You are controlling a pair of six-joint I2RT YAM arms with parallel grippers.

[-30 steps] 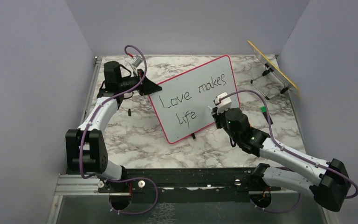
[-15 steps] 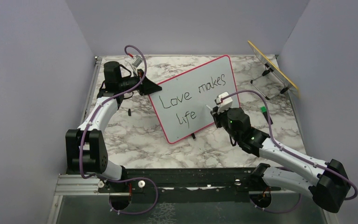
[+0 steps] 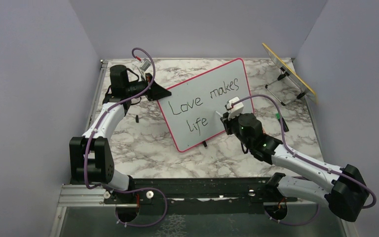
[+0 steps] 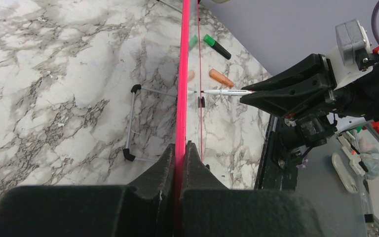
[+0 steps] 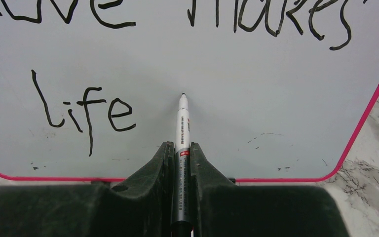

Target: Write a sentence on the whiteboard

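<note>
Whiteboard position: propped upright with a slight backward tilt, mid-way across the marble table, writing face turned toward the right arm. I have the left gripper pinched tight on the board's pink frame at its left edge. I judge this grip braces the board against pen pressure. The right gripper is clamped on a white marker, whose barrel runs out between the fingers and points at the blank area just right of "life". I cannot tell whether the tip touches the surface.

The sentence reads "Love makes" on the upper line and "life" on the lower. It looks unfinished, with free space beside the tip.

Containers: none in view. A green marker and an orange marker lie loose on the table beyond the board.
</note>
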